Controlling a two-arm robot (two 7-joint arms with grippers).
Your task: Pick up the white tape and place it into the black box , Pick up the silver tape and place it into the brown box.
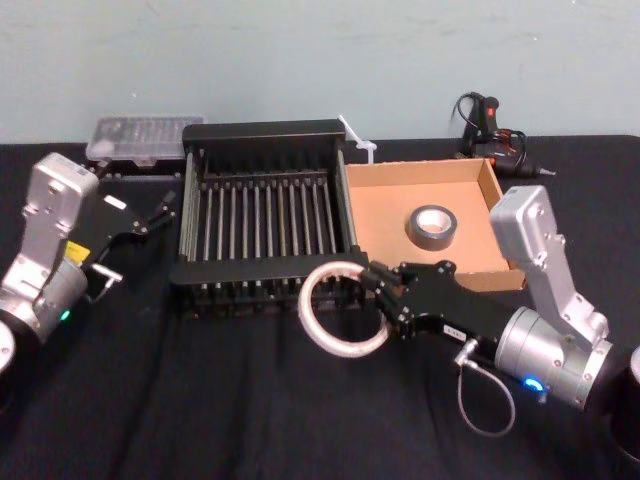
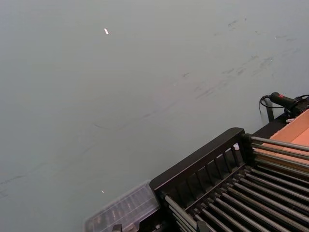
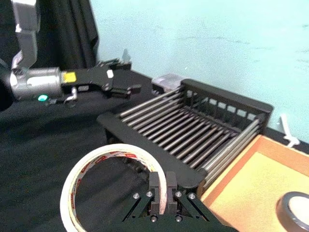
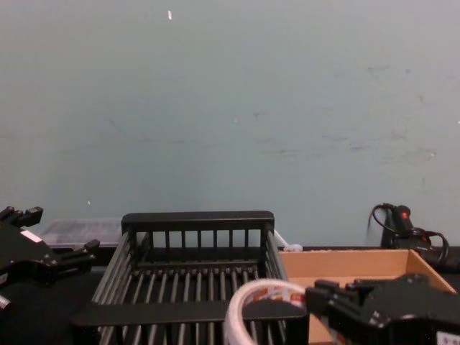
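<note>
Before me a pale blue-green wall [image 4: 230, 108], scuffed with faint marks, rises behind my table's black cloth [image 1: 200, 400].

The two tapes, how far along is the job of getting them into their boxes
Done: the silver tape lies flat in the brown box. In hand: the right gripper is shut on the white tape, at the black box's near rim. Left: drop it in. The left gripper waits open beside the box.
</note>
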